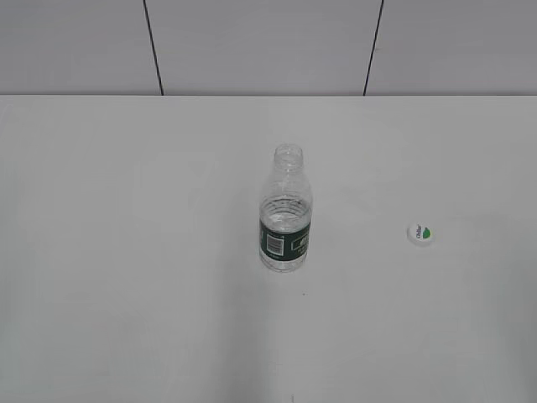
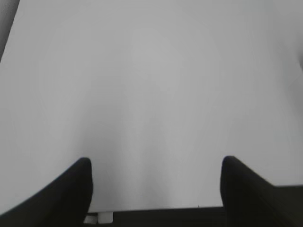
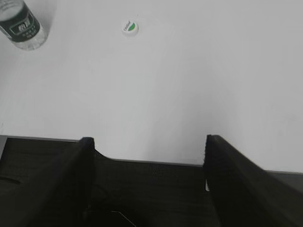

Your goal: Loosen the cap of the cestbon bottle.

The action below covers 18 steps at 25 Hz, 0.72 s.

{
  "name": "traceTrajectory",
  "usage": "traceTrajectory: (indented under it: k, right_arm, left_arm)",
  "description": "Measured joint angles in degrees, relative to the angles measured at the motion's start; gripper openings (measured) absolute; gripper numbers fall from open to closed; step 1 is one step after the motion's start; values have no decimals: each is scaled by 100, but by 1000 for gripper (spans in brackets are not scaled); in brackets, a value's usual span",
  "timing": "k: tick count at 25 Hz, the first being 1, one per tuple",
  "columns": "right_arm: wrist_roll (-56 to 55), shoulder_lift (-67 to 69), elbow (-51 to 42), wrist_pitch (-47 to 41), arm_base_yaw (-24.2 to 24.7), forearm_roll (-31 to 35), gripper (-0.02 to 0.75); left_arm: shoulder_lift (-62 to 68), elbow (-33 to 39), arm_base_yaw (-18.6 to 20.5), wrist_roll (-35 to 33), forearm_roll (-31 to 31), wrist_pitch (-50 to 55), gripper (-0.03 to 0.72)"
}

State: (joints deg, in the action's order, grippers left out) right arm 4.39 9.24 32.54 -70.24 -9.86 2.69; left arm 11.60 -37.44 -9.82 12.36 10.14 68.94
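Observation:
The cestbon bottle (image 1: 285, 214) stands upright in the middle of the white table, clear with a dark green label, its threaded neck bare. The cap (image 1: 420, 233), white with a green patch, lies on the table to the bottle's right, apart from it. In the right wrist view the bottle (image 3: 21, 26) shows at the top left and the cap (image 3: 130, 27) near the top. My right gripper (image 3: 147, 141) is open and empty, over the table's near edge. My left gripper (image 2: 156, 163) is open and empty over bare table. Neither gripper shows in the exterior view.
The white table (image 1: 126, 252) runs back to a grey panelled wall (image 1: 252, 42). Its dark front edge (image 3: 142, 189) shows under the right gripper and also in the left wrist view (image 2: 156, 215).

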Motion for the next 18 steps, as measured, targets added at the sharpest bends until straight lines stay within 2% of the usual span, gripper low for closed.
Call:
traceTrajectory:
  k: [4, 8, 18]
  right_arm:
    - [46, -484, -91, 70, 0, 0, 549]
    - [106, -891, -302, 547, 0, 0, 549]
    - [124, -955, -363, 721, 0, -30, 549]
  left_arm:
    - [-652, 242, 0, -108, -21, -423, 499]
    - [-1160, 611, 0, -283, -193, -710, 499]
    - [-1199, 657, 0, -1170, -916, -831, 499]
